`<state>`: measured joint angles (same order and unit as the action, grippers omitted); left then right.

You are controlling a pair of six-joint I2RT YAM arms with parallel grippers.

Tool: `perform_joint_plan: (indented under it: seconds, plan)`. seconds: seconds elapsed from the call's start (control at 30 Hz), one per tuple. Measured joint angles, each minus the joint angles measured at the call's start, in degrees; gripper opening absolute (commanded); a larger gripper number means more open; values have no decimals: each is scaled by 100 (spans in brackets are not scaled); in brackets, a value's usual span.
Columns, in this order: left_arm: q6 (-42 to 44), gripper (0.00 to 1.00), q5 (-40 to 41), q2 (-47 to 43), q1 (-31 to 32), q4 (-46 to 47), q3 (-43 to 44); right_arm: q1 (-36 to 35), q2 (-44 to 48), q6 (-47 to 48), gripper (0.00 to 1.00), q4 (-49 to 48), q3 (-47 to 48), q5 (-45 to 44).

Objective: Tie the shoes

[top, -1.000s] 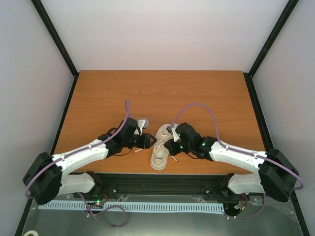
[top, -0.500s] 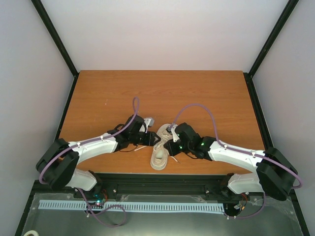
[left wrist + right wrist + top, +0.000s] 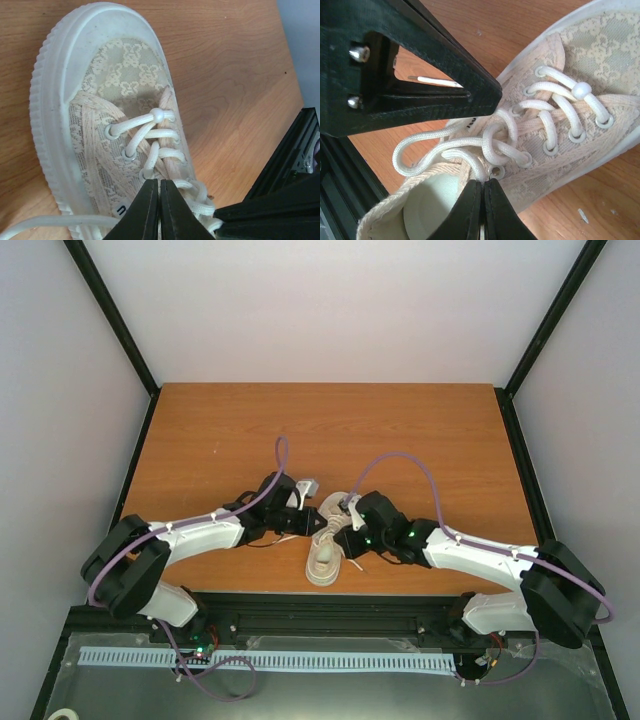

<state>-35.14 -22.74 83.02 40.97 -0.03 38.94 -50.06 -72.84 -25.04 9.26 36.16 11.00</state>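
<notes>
left claw (image 3: 159,192) and right claw (image 3: 483,190) closed over laces (image 3: 150,134) of the sneaker (image 3: 60,100).

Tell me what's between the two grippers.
The sneaker: its looped laces lie between left gripper and right gripper, clearest in the right wrist view.

Sneaker (image 3: 125,65): upper of cream woven cloth, lacy pattern, matt; toe cap and sole (image 3: 42,100) smooth pale rubber, matt, ribbed edge. Laces (image 3: 150,137): white braided cord, soft; 1 small bead (image 3: 157,115) smooth, slightly glossy. Bench (image 3: 230,75): wood-grain top, orange-brown, smooth, low sheen. Left pincer (image 3: 159,182), right pincer (image 3: 482,184): black plastic, matt, faint grain. 2 screws (image 3: 355,52): bright metal. Arm shells (image 3: 200,535): white plastic, glossy. Cable (image 3: 400,453): purple, smooth sheath.
</notes>
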Motion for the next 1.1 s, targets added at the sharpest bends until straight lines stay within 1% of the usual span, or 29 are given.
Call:
perform_joint_plan:
  seconds: [0.13, 0.23, 0.33, 0.67, 0.83, 1.1]
  plan:
    - [-76, 5, -149, -28, 0, 289, -151, 0, 26, -2, 3, 2, -111, -2]
    - [-225, 1, -251, -44, 9, 560, -387, 0, 81, -2, 3, 11, -225, -2]
    - [-385, 1, -258, -81, 79, 743, -614, 2, 162, -4, 3, 26, -323, -2]
    - [-839, 1, 297, -927, 562, 979, -796, 0, 533, 0, 3, 212, -479, -7]
    - [-1038, 1, 520, -960, 765, 1062, -977, 0, 656, 20, 3, 273, -501, -7]
    - [-1084, 1, 922, -968, 804, 1056, -1012, 2, 745, 37, 3, 361, -509, -199]
